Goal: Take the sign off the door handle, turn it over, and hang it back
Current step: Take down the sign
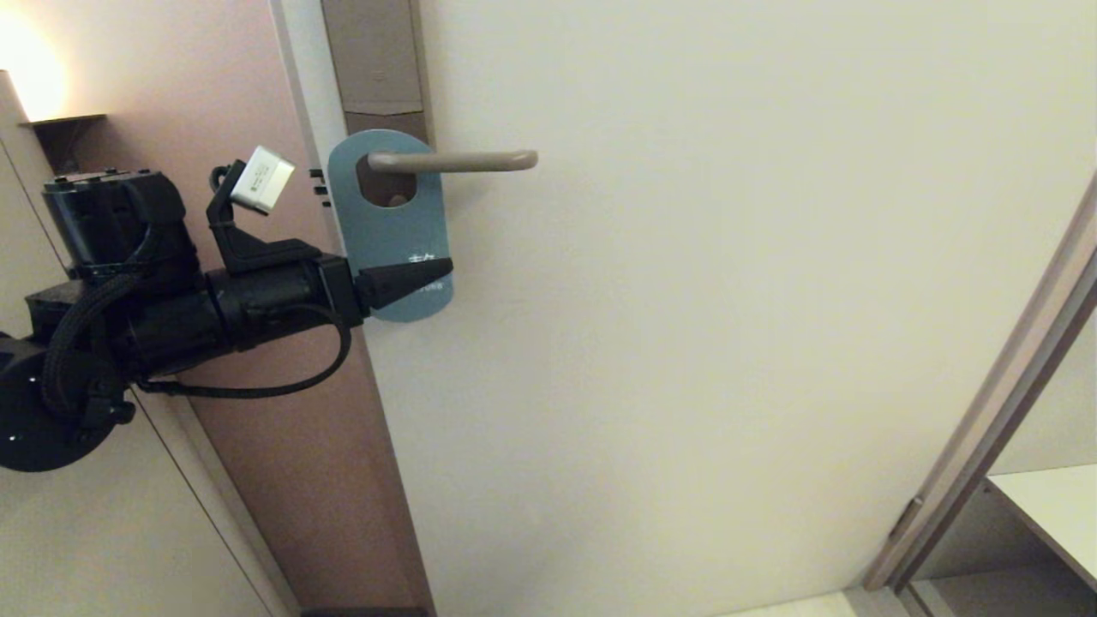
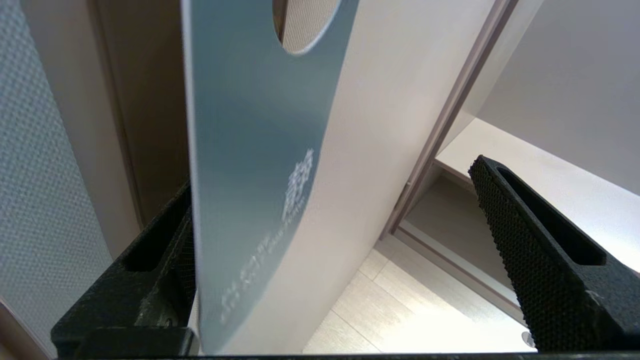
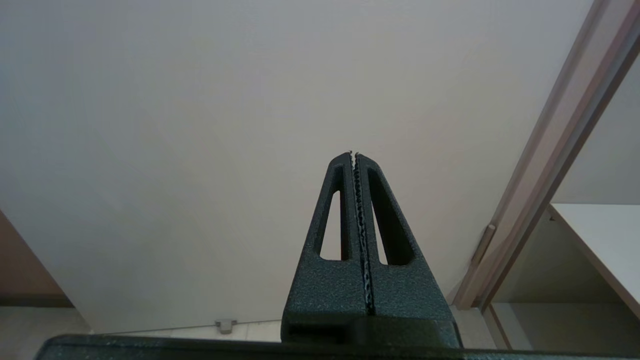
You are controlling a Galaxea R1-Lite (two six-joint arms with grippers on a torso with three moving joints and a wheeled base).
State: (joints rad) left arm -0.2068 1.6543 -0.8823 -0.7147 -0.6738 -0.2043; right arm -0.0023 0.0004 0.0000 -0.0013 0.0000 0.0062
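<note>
The sign [image 1: 386, 231] hangs by its oval hole on the door handle [image 1: 463, 160], blue face with white lettering outward. My left gripper [image 1: 441, 272] reaches in from the left at the sign's lower end and is open. In the left wrist view the sign [image 2: 250, 150] stands between the fingers. One finger [image 2: 160, 250] lies close behind the sign's edge, and the other finger [image 2: 525, 240] is far off in front. My right gripper [image 3: 354, 154] is shut and empty, pointing at the bare door.
The cream door [image 1: 728, 300] fills most of the head view, with the tall brown-grey backplate [image 1: 377, 60] above the handle. A door frame [image 1: 986, 411] and a pale shelf [image 1: 1054, 506] lie at the right. A brown wall panel [image 1: 283, 446] and a lit lamp [image 1: 34, 77] are at the left.
</note>
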